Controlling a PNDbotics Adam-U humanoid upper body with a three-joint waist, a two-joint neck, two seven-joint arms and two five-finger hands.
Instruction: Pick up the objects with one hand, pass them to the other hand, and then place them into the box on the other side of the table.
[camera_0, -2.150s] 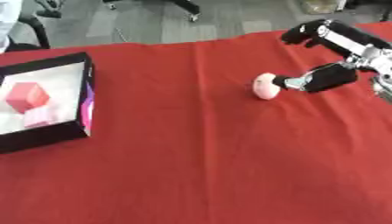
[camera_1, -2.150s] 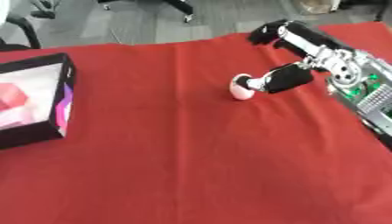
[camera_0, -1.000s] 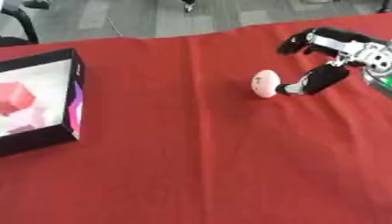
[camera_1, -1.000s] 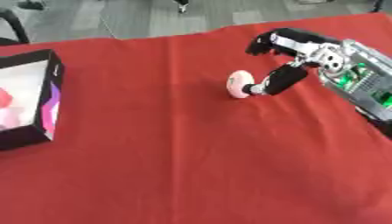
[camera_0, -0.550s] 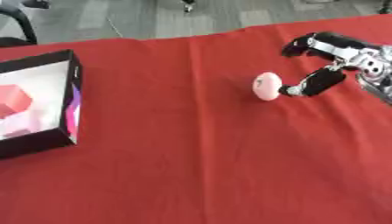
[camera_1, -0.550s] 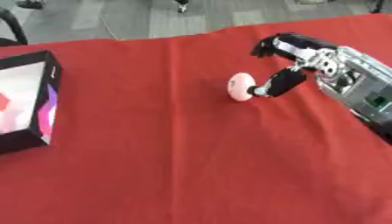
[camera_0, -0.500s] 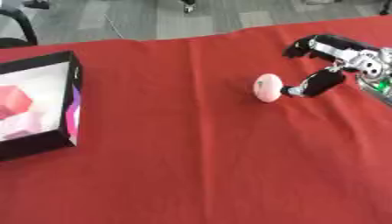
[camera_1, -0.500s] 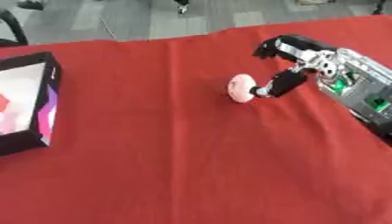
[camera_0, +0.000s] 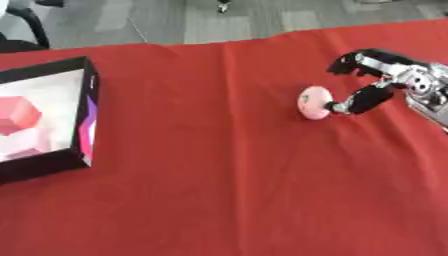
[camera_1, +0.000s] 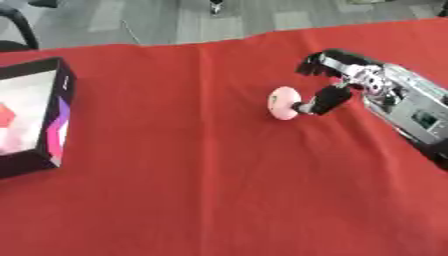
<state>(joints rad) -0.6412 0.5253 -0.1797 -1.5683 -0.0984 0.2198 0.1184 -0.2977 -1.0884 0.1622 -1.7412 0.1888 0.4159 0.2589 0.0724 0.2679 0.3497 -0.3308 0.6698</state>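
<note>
Reaching in from the right, your right hand (camera_1: 350, 75) has its thumb tip against the pink egg-shaped object (camera_1: 284, 102) while the fingers (camera_1: 317, 61) arch above it, curled but not closed on it; the object lies on the red table (camera_1: 219, 175), because no grasp is made; the box (camera_0: 52, 120) waits well apart at left.
</note>
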